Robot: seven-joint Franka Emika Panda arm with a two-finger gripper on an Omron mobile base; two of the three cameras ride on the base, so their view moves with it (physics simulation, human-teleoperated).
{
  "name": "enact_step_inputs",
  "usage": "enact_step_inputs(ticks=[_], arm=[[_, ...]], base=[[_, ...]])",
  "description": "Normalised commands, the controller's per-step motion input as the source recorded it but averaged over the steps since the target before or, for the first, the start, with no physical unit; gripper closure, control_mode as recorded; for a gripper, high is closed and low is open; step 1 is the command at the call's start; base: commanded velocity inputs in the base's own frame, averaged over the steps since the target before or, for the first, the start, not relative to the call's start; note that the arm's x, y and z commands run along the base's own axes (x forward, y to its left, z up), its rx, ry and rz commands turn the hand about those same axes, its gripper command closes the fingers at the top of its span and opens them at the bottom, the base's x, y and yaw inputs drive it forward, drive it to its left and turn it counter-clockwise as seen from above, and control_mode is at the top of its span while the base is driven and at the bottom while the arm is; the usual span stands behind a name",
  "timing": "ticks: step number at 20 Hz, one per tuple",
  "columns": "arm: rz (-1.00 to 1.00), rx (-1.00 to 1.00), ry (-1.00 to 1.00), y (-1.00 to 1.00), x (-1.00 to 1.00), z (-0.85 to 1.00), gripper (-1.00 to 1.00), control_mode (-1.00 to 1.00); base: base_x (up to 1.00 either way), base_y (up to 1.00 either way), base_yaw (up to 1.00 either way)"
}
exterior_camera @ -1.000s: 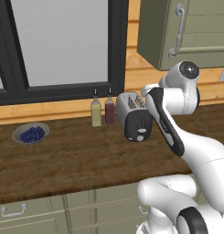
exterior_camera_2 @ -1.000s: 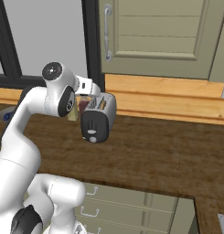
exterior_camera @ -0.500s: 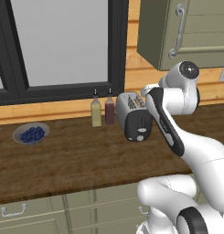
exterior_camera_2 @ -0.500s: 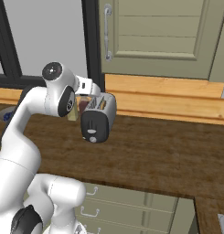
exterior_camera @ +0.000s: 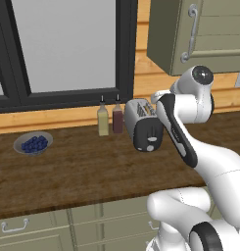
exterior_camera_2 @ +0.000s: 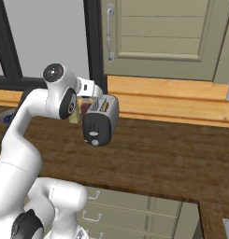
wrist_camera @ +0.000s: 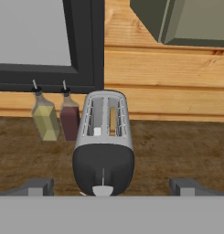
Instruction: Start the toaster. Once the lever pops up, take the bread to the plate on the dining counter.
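The silver toaster (exterior_camera: 141, 117) (exterior_camera_2: 103, 117) stands on the long wooden worktop, its black end panel facing me. A tan slice of bread (wrist_camera: 113, 122) sits in its right slot. The pale lever (wrist_camera: 103, 190) is low on the end panel. My gripper (wrist_camera: 111, 187) hovers just in front of and above that panel, open, one fingertip on each side of the toaster (wrist_camera: 104, 141) and nothing between them. A corner of the dining counter (exterior_camera_2: 214, 219) shows at the lower right; I cannot tell whether the pale sliver at its edge is the plate.
Two bottles, yellow (exterior_camera: 103, 122) and dark red (exterior_camera: 118, 120), stand just left of the toaster. A grey bowl of blueberries (exterior_camera: 33, 143) sits far left on the worktop (exterior_camera: 82, 171). A wall cabinet (exterior_camera: 200, 34) hangs above the arm. Drawers run below.
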Motion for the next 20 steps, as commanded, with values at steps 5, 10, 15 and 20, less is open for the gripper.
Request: enact_step_inputs(ticks=[5,10,15,20], arm=[[0.00,0.00,0.00,0.00,0.00,0.00,-1.00,-1.00],[0.00,0.00,0.00,0.00,0.00,0.00,-1.00,-1.00],[0.00,0.00,0.00,0.00,0.00,0.00,-1.00,-1.00],[0.00,0.00,0.00,0.00,0.00,0.00,-1.00,-1.00]], base=[[0.00,0.00,0.00],[0.00,0.00,0.00],[0.00,0.00,0.00],[0.00,0.00,0.00]])
